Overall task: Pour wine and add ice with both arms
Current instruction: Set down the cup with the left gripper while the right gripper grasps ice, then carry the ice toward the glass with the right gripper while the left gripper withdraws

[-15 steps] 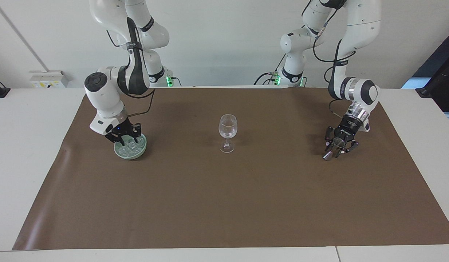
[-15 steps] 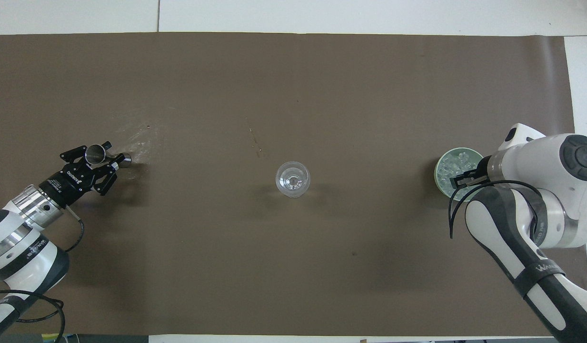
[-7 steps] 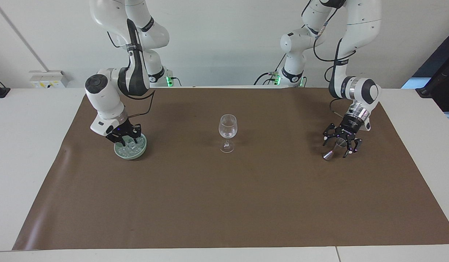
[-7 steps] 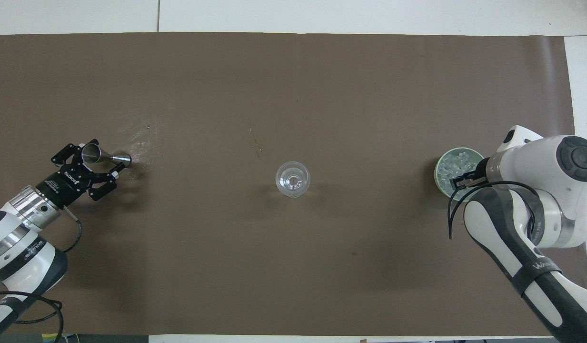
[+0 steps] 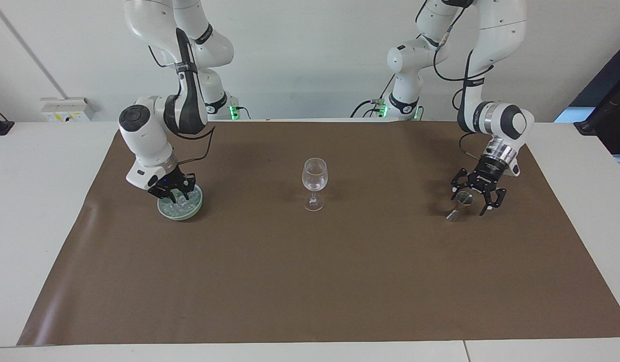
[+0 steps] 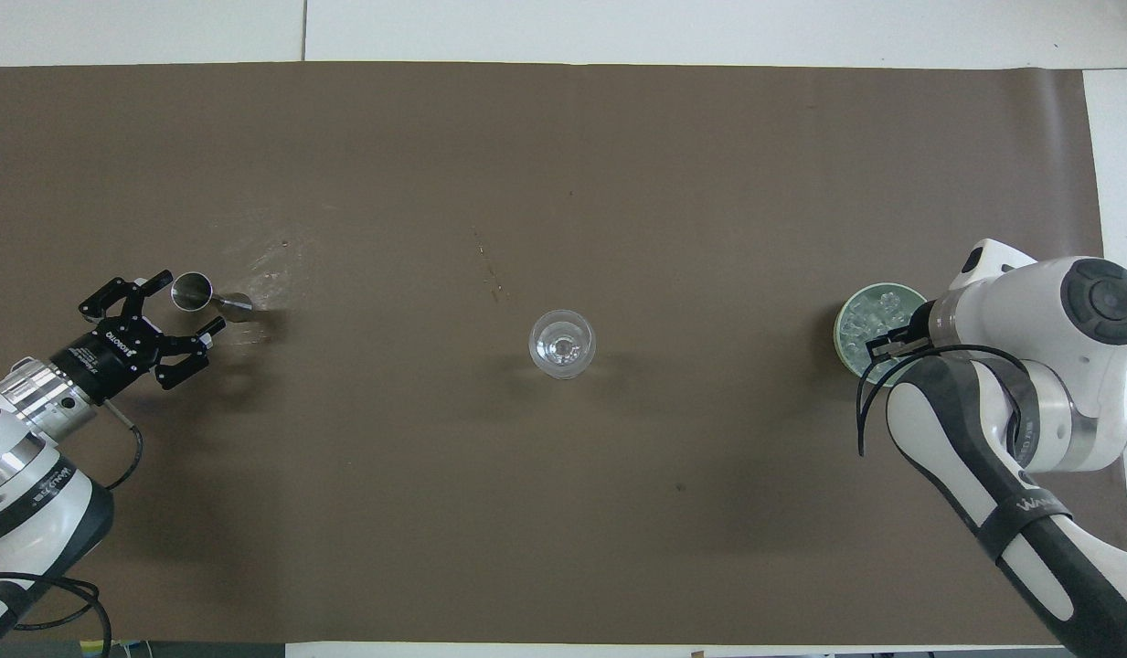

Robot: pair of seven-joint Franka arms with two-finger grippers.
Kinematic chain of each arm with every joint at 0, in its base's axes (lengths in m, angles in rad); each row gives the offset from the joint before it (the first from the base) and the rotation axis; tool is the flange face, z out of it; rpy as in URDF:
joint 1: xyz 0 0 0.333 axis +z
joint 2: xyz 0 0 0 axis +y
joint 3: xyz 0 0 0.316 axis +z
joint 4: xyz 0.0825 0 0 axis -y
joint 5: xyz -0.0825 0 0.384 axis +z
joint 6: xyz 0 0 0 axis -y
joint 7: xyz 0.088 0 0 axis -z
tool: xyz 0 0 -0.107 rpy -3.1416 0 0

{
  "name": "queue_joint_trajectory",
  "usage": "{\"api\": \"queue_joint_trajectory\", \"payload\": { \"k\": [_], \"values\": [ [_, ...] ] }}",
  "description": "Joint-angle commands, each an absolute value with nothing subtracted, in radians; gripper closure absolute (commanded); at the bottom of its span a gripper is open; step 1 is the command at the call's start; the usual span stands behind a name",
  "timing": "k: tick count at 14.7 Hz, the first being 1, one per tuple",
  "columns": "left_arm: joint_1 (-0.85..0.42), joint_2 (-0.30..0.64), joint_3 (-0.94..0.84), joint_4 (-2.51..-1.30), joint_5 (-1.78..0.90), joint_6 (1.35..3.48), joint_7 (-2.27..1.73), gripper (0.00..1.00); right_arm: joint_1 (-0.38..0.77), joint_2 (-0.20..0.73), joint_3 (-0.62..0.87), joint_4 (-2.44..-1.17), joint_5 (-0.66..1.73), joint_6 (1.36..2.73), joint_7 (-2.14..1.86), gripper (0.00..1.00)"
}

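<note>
A clear wine glass (image 5: pixel 315 181) stands upright mid-table and also shows in the overhead view (image 6: pixel 562 344). A pale green dish (image 5: pixel 164 211) holds a heap of clear ice cubes (image 5: pixel 185 202) at the right arm's end; the dish rim (image 6: pixel 885 290) and the ice (image 6: pixel 863 322) show from above. My right gripper (image 5: pixel 173 192) is down in the dish on the ice (image 6: pixel 892 336). A small metal jigger (image 5: pixel 458 207) stands on the mat at the left arm's end (image 6: pixel 202 294). My left gripper (image 5: pixel 474 197) is open and empty, its fingers spread around the jigger's top (image 6: pixel 190 300).
A brown mat (image 5: pixel 310 281) covers most of the white table. A pale wet smear (image 6: pixel 266 260) lies on the mat beside the jigger, farther from the robots.
My left gripper has opened, let go of the jigger and drawn back and up; the jigger now stands on the mat. My right gripper has shifted only slightly in the dish.
</note>
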State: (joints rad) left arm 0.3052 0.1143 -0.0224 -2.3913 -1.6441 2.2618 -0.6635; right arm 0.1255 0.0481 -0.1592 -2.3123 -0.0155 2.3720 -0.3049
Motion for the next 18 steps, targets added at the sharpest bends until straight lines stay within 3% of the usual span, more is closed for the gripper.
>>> {"api": "queue_joint_trajectory", "payload": {
  "k": [1,3,7,12,15,18],
  "values": [
    [0.356,0.094,-0.020,-2.358,-1.473,2.264,-0.732,0.01,0.118,0.055,-0.155,-2.306,0.000,2.378,-0.342,0.82],
    [0.393,0.095,-0.020,-2.332,-1.378,2.237,-0.741,0.01,0.118,0.055,-0.155,-2.306,0.000,2.375,-0.341,0.94],
    [0.474,0.135,-0.020,-2.190,-1.127,2.119,-0.762,0.01,0.120,0.051,-0.155,-2.257,0.000,2.304,-0.339,0.95],
    [0.495,0.236,-0.018,-1.904,-0.798,1.933,-0.787,0.01,0.142,0.023,-0.137,-2.024,0.000,2.029,-0.260,0.95],
    [0.476,0.262,-0.021,-1.780,-0.643,1.858,-0.782,0.01,0.227,0.034,-0.097,-1.844,0.000,1.854,-0.041,0.95],
    [0.416,0.255,-0.021,-1.712,-0.522,1.818,-0.781,0.01,0.346,0.052,-0.081,-1.709,0.061,1.787,0.171,0.95]
  ]
}}
